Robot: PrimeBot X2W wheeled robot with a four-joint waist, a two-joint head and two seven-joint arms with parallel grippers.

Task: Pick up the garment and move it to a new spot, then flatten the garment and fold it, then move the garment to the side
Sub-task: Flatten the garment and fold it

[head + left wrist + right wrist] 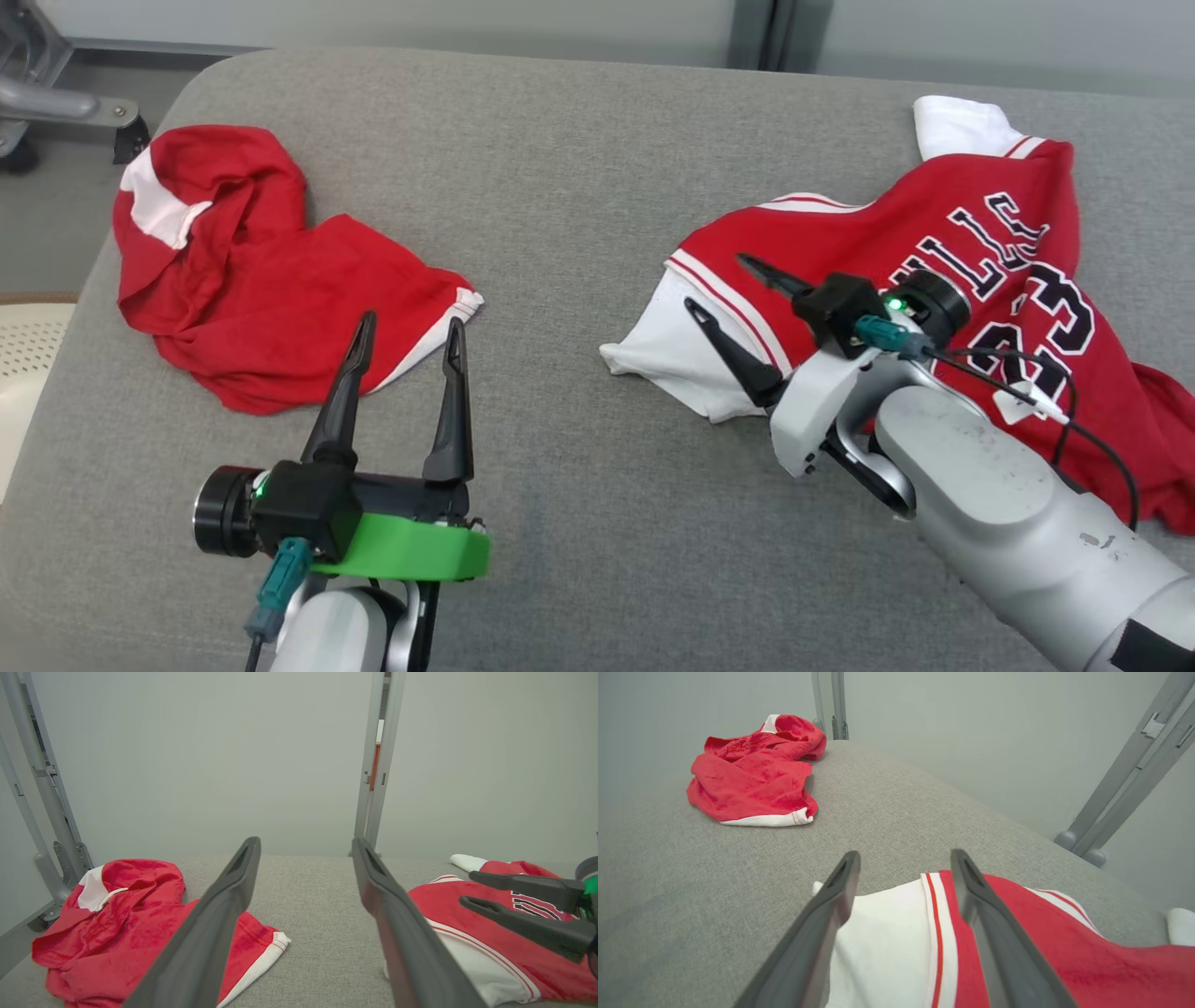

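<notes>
Jersey (934,233), red with white trim and black lettering, lies rumpled at 3 o'clock of the head view on a grey upholstered surface (560,168), well apart from a second crumpled red-and-white garment (261,289) at 9 o'clock. Right gripper (717,282), reaching in from 5 o'clock, hangs with jaws spread over the jersey's white panel, gripping nothing; its fingers do not touch the cloth. Left gripper (411,322) at 7 o'clock, jaws likewise spread and empty, points toward 12 o'clock near the second garment's striped hem.
</notes>
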